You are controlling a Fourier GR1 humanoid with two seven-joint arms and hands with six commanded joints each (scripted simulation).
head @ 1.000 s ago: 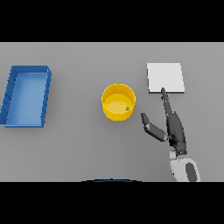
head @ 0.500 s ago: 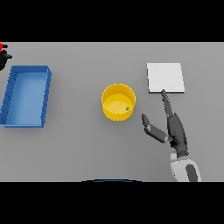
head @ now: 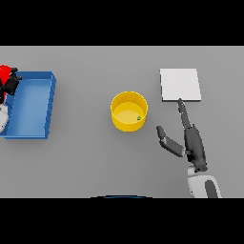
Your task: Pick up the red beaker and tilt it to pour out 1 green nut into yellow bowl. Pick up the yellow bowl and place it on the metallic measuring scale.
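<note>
A yellow bowl [head: 129, 111] sits mid-table [head: 95, 162] with a green nut [head: 138, 118] inside. The right hand [head: 190, 143] lies open beside it, fingers straight toward the white scale [head: 179, 84], thumb spread toward the bowl. At the left edge, the left hand [head: 10, 85] grips the red beaker [head: 5, 74] above the blue tray [head: 49, 102].
</note>
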